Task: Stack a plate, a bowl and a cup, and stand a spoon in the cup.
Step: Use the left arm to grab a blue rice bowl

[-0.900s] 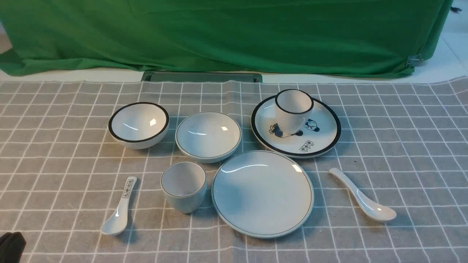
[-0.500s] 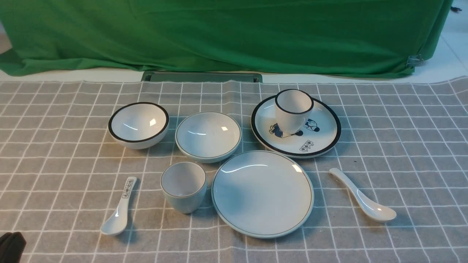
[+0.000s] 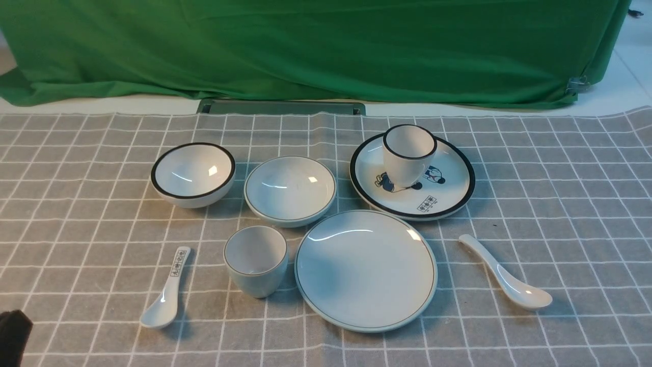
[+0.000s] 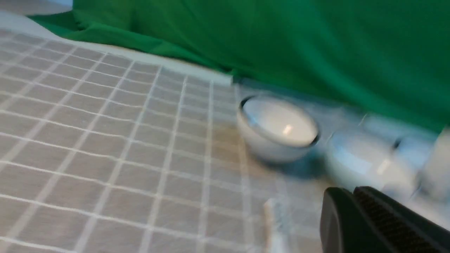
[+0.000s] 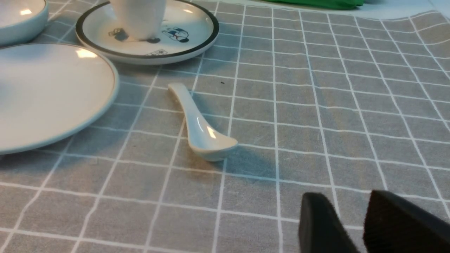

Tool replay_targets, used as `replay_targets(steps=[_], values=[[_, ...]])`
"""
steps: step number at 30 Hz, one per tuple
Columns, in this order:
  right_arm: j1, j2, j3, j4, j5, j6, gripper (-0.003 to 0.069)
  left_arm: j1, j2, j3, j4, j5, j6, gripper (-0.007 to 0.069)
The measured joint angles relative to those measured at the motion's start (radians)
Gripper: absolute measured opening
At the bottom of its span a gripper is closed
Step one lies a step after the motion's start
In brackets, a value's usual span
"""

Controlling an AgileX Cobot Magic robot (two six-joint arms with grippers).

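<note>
The plain plate (image 3: 365,270) lies at the front centre of the table. The shallow bowl (image 3: 290,190) is behind it to the left. The plain cup (image 3: 256,260) stands upright just left of the plate. The plain white spoon (image 3: 504,280) lies right of the plate, and also shows in the right wrist view (image 5: 197,123). My left gripper (image 3: 12,336) shows only as a dark tip at the front left corner; in the blurred left wrist view (image 4: 351,191) its fingers lie together, empty. My right gripper (image 5: 346,200) is slightly open and empty, well above the cloth, short of the spoon.
A black-rimmed bowl (image 3: 193,173) sits at the back left. A cartoon plate (image 3: 448,188) at the back right carries a black-rimmed cup (image 3: 409,153). A spoon with printed characters (image 3: 165,290) lies at the front left. A green curtain (image 3: 326,46) hangs behind the table.
The dark tip of my left gripper has shifted slightly at the front left corner. The dishes and spoons have not moved.
</note>
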Motion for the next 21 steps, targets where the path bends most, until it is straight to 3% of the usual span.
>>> replay_targets(steps=[5, 8, 12, 17, 21], values=[[0.000, 0.000, 0.000, 0.000, 0.000, 0.000, 0.0241, 0.000, 0.000, 0.000, -0.242, -0.162, -0.101, 0.0017], [0.000, 0.000, 0.000, 0.000, 0.000, 0.000, 0.0241, 0.000, 0.000, -0.004, -0.274, -0.184, -0.174, 0.0017], [0.000, 0.000, 0.000, 0.000, 0.000, 0.000, 0.0241, 0.000, 0.006, -0.089, -0.198, -0.046, -0.159, 0.0017], [0.000, 0.000, 0.000, 0.000, 0.000, 0.000, 0.0241, -0.029, 0.267, -0.355, -0.141, 0.147, 0.174, 0.0017], [0.000, 0.000, 0.000, 0.000, 0.000, 0.000, 0.0241, -0.132, 0.514, -0.525, -0.136, 0.305, 0.312, 0.0017]])
